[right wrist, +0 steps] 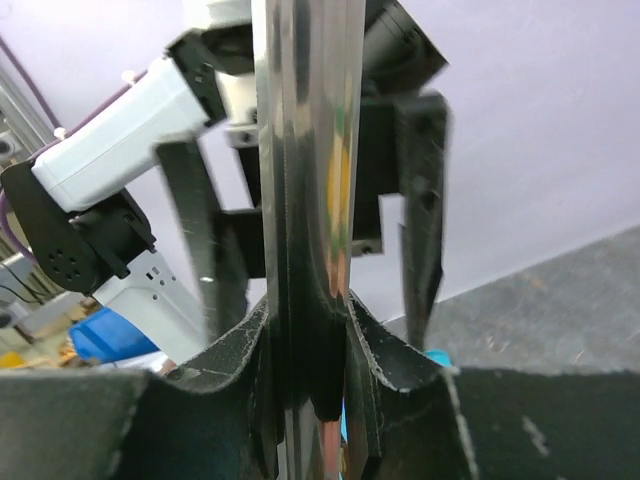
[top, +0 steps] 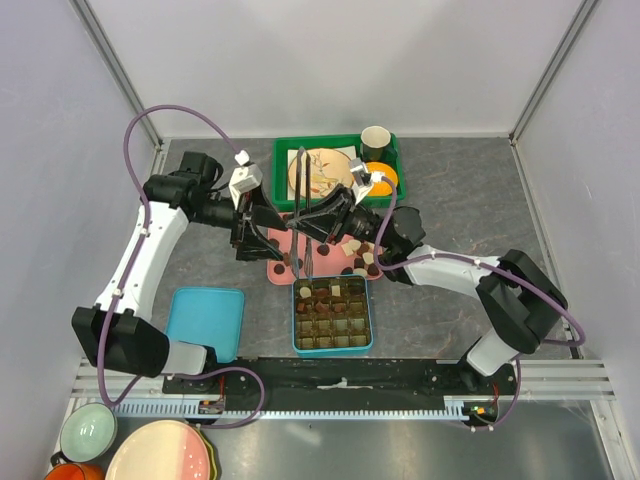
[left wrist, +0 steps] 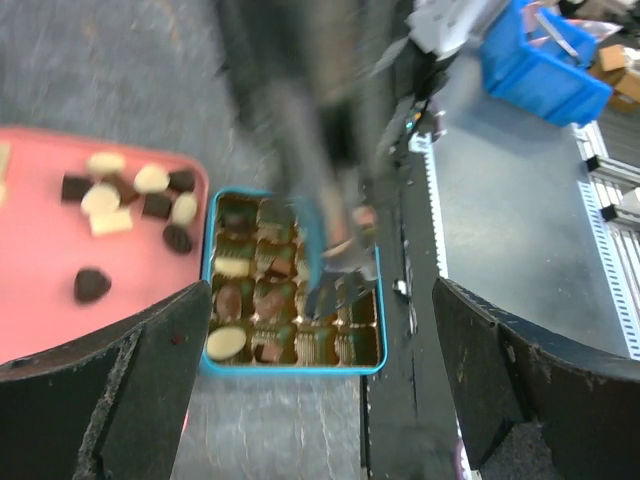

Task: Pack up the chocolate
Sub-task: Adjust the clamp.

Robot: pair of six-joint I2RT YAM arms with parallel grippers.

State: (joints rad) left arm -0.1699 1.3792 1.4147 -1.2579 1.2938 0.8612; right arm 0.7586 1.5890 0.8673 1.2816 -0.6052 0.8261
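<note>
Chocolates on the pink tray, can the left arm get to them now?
Probably yes: the left gripper is open near the tray, the chocolates lie uncovered, and the tongs in the right gripper hang over the tin.

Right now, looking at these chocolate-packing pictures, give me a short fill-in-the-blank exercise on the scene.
1. The right gripper is shut on the metal tongs, while the left gripper stands ____.
2. The loose chocolates lie on a ____ tray.
3. The orange bowl sits in a ____ crate.
Missing words: open; pink; green.
</note>
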